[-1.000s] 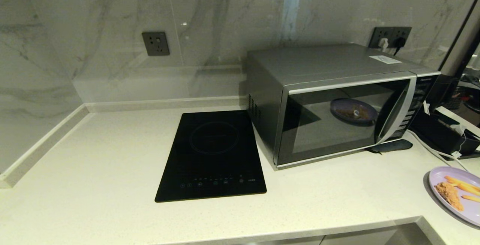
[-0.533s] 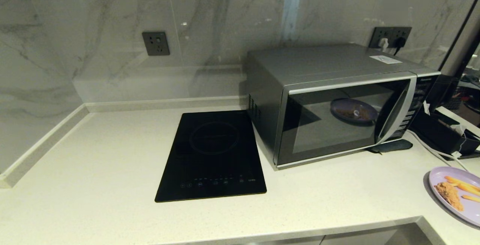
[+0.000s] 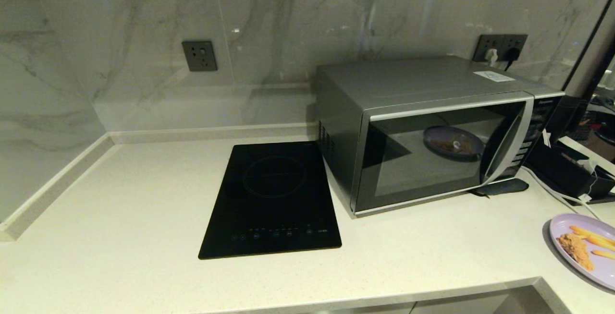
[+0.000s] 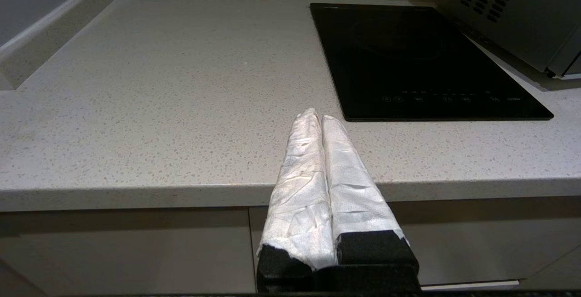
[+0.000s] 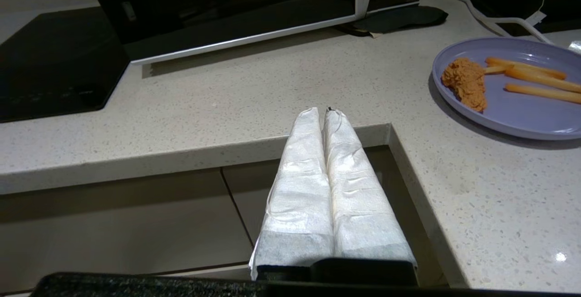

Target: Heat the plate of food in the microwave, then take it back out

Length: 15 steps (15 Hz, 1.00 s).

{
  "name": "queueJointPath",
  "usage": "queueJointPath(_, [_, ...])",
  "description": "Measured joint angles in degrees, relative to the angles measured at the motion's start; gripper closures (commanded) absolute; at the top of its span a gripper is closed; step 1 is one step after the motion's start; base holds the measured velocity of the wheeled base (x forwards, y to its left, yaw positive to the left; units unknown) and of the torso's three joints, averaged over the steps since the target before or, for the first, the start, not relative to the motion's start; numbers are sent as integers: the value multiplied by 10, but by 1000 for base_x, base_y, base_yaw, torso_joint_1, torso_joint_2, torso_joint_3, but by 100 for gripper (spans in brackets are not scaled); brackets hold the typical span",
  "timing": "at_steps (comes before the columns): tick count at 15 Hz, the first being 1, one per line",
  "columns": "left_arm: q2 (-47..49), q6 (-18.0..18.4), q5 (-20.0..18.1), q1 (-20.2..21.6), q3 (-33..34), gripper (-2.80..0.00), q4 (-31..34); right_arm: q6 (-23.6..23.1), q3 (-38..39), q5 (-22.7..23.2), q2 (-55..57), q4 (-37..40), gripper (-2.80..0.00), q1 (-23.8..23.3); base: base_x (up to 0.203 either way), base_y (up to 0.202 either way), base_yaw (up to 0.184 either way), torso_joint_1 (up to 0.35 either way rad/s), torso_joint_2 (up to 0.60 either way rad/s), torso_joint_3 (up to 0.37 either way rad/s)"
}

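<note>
Microwave (image 3: 432, 131) – lettering illegible

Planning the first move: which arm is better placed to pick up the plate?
Right, probably. The plate lies at the counter's right end, near the right gripper. The left gripper is by the hob, across the microwave. Both jaws are shut.

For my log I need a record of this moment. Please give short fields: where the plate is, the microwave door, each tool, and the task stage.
plate of food: on the counter, at its right end, outside the microwave
microwave: door shut, a reflection of the plate in its glass
induction hob: left of the microwave
left tool: shut, held before the counter edge
right tool: shut, near the plate, not touching it
task stage: plate not yet inside
</note>
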Motion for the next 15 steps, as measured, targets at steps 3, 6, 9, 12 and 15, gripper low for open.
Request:
queueJointPath(3, [0, 0, 0, 0, 0, 0, 0, 2, 0, 0, 0, 0, 0, 0, 0, 0, 0, 0, 0, 0])
queueJointPath(6, [0, 0, 0, 0, 0, 0, 0, 1, 0, 0, 0, 0, 0, 0, 0, 0, 0, 0, 0, 0])
queueJointPath(9, [0, 0, 0, 0, 0, 0, 0, 1, 0, 0, 0, 0, 0, 0, 0, 0, 0, 0, 0, 0])
queueJointPath(12, [0, 0, 0, 0, 0, 0, 0, 2, 0, 0, 0, 0, 0, 0, 0, 0, 0, 0, 0, 0])
queueJointPath(15, [0, 0, 0, 0, 0, 0, 0, 1, 0, 0, 0, 0, 0, 0, 0, 0, 0, 0, 0, 0])
